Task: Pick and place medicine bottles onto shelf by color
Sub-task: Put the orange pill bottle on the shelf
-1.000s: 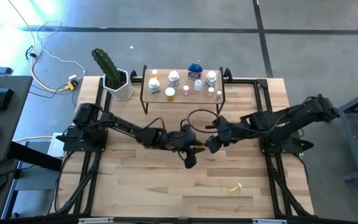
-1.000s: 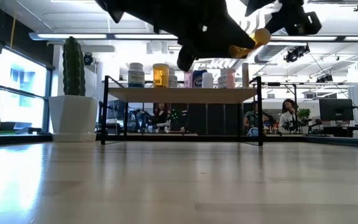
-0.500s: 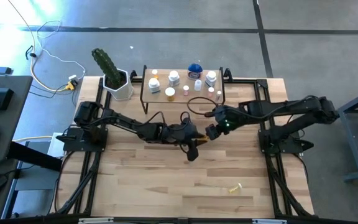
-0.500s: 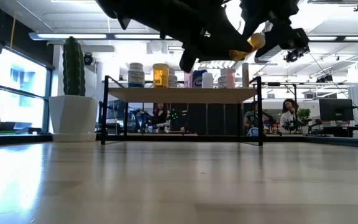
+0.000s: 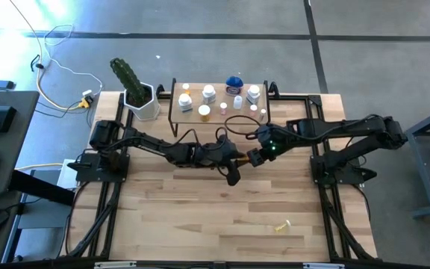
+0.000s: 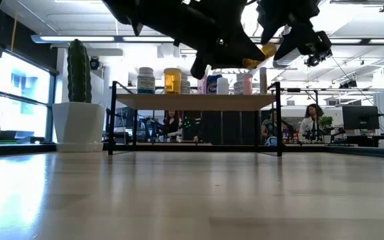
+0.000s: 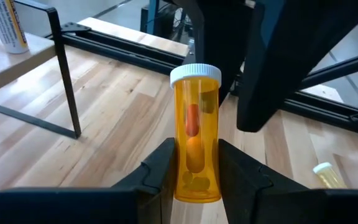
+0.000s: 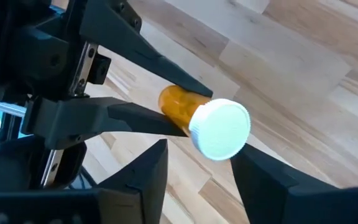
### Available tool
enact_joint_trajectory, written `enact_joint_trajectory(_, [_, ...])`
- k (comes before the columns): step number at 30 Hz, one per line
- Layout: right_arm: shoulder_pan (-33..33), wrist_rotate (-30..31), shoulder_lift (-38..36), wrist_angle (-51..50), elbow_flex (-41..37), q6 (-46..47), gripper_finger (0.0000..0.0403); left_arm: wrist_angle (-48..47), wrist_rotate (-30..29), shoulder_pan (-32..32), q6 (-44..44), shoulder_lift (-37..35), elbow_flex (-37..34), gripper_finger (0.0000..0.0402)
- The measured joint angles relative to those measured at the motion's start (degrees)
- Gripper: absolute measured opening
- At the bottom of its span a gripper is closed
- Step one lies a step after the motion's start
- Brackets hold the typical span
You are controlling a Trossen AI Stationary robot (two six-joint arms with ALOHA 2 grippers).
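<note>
My left gripper [image 5: 234, 160] is shut on an orange bottle [image 7: 196, 138] with a white cap, held in the air over the table's middle, in front of the shelf [image 5: 219, 112]. My right gripper [image 8: 213, 177] is open and faces the bottle's cap [image 8: 220, 129]. Its fingers stand on either side of the cap, apart from it. Several white, orange, pink and blue bottles stand on the shelf top [image 6: 195, 101]. One yellowish bottle [image 5: 281, 225] lies on its side on the table near the near edge. My left gripper pinches the orange bottle by its body's lower half [image 7: 194, 177] between its two fingers [image 7: 160, 171]. The fingers come about level from the table's left and lie along the bottle. Its capped end [image 7: 195, 73] sticks out past the fingertips toward the right gripper, lifted clear of the table.
A white hexagonal pot with a cactus [image 5: 140, 101] stands left of the shelf. Black frame rails [image 5: 316, 119] run along the table's sides and far edge. Open wood lies between the grippers and the near edge. People sit in the room beyond the table [image 6: 309, 120].
Both grippers have moved toward the far edge, nearer the shelf. The left one has carried the orange bottle with it. The right gripper has come in toward the bottle's cap and now stands around it.
</note>
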Motion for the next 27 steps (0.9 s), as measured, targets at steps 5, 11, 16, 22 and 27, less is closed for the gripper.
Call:
enact_joint_trajectory(5, [0.0,1.4,0.0,-0.1,0.0,-0.2,0.0142,0.0,0.0,-0.1,0.0,0.0,0.0,0.0087])
enact_joint_trajectory(11, [0.0,2.9,0.0,0.0,0.0,-1.5,0.0140,0.0,-0.3,-0.8,0.0,0.0,0.0,0.0087])
enact_joint_trajectory(16, [0.1,3.1,0.0,0.3,0.0,-1.2,0.0140,-0.1,-0.6,-1.5,0.0,0.0,0.0,0.0087])
enact_joint_trajectory(22, [0.3,0.8,0.1,1.1,-0.1,-1.1,0.0149,-0.4,-1.9,-2.6,0.0,0.0,0.0,0.0087])
enact_joint_trajectory(27, [1.6,2.3,0.2,3.8,-0.1,-0.1,0.0170,-1.7,-1.4,-3.1,-0.3,0.0,0.0,0.0087])
